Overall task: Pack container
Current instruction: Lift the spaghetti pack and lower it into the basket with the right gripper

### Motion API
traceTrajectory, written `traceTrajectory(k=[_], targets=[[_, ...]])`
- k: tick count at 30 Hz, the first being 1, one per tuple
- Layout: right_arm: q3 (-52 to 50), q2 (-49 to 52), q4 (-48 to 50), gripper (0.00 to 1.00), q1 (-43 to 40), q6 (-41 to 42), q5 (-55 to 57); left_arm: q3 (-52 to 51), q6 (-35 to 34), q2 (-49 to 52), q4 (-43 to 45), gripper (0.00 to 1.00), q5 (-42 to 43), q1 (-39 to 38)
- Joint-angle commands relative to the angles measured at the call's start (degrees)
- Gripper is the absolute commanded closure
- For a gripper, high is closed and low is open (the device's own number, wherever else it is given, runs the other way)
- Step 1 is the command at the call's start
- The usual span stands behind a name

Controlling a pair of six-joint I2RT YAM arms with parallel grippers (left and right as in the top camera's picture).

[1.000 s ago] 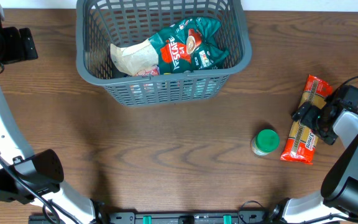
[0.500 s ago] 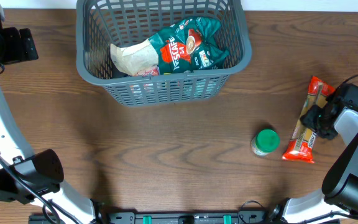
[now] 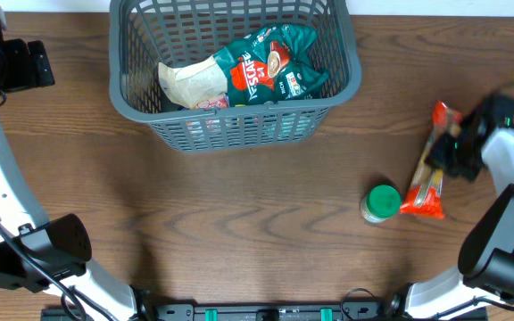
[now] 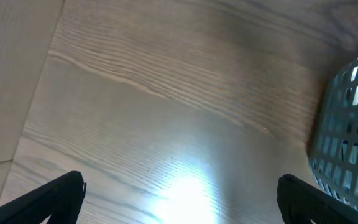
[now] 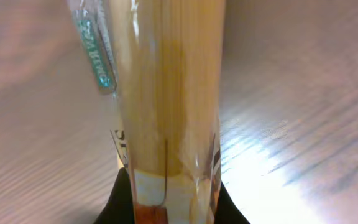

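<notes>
Spaghetti packet (image 3: pixel 425 183) is now closer to the green-capped jar (image 3: pixel 381 202), grasped by the right gripper (image 3: pixel 451 153); the left gripper (image 4: pixel 179 202) is released, container (image 4: pixel 353 124) to its right.

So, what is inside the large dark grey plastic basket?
The large dark grey plastic basket holds a green and red printed bag beside a pale beige pouch. Something pink shows beneath them; the rest of it is covered.
</notes>
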Motion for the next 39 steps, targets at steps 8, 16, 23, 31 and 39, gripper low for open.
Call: traceTrajectory(k=[8,16,23,31,39], targets=[[49.9,-1.9,-21.4,0.99,13.1,-9.8,-4.3,0.3,-0.1,0.6,-0.1,0.01,0.0,0.0],[67.5,-1.9,-20.4,0.99,25.7,-39.3,-14.0,0.3,-0.1,0.6,-0.1,0.01,0.0,0.0],[67.5,0.9,-13.2,0.99,36.5,-49.1,-13.0,0.3,-0.1,0.6,-0.2,0.01,0.0,0.0],[67.5,9.1,-8.8,0.99,47.4,-60.8,-15.4,0.3,-0.1,0.6,-0.8,0.01,0.0,0.0],[67.5,19.2,-9.0,0.98,53.2,-65.2,-16.5,0.3,-0.1,0.6,-0.8,0.01,0.0,0.0]])
